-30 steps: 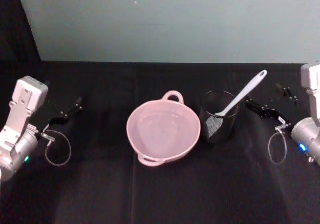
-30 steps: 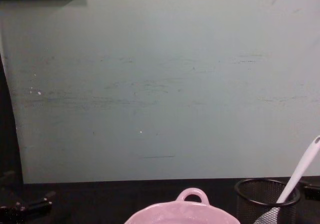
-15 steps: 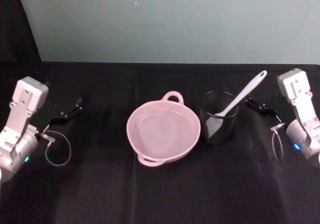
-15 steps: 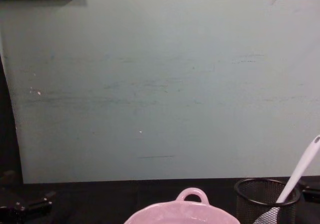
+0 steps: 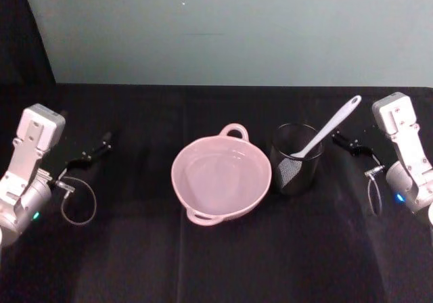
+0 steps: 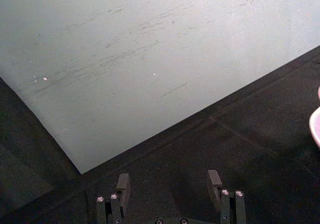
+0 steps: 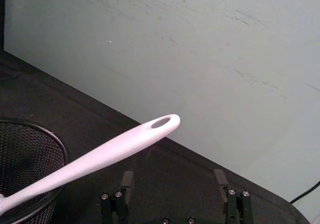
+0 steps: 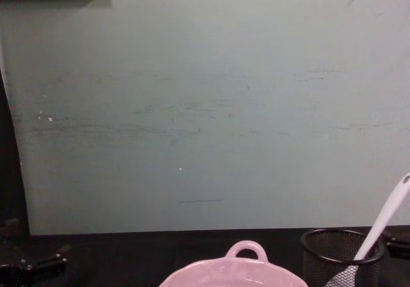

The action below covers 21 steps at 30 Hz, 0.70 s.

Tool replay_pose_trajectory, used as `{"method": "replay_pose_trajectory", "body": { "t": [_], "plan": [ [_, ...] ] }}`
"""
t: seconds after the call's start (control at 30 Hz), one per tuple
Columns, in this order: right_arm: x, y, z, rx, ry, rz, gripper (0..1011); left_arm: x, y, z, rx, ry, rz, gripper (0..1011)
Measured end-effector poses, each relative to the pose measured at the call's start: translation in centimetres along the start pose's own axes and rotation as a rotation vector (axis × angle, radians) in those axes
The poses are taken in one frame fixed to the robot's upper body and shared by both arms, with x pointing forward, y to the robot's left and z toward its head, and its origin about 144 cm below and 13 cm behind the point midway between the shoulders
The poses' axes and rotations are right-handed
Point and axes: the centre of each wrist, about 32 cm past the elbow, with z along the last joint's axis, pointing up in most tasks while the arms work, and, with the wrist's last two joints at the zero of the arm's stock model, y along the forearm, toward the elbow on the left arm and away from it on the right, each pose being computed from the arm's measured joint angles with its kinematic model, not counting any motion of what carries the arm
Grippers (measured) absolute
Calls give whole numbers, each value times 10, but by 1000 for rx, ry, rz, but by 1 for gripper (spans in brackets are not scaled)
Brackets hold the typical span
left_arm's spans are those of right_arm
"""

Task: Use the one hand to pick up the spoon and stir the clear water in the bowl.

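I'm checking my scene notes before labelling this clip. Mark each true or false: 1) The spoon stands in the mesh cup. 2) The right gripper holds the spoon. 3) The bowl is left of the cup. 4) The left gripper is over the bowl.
1) True: the spoon leans in the black mesh cup.
2) False: the right gripper is open, apart from the spoon handle.
3) True: the pink bowl sits left of the cup.
4) False: the left gripper is open over bare table, far left of the bowl.

Silver cylindrical arms carried boxy white wrist housings, small blue-green lights, looped grey cables and black, screw-studded flat-fingered grippers (image 5: 91, 153) (image 5: 352, 143).
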Motion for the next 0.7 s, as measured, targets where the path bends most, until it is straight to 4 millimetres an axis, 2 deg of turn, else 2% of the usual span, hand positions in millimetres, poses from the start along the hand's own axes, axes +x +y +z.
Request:
{"method": "replay_pose_trajectory", "body": {
  "t": [0.7],
  "plan": [
    [0, -1, -1, 2, 3, 2, 1002, 0, 0, 0, 0, 0, 0, 1011]
  ]
}}
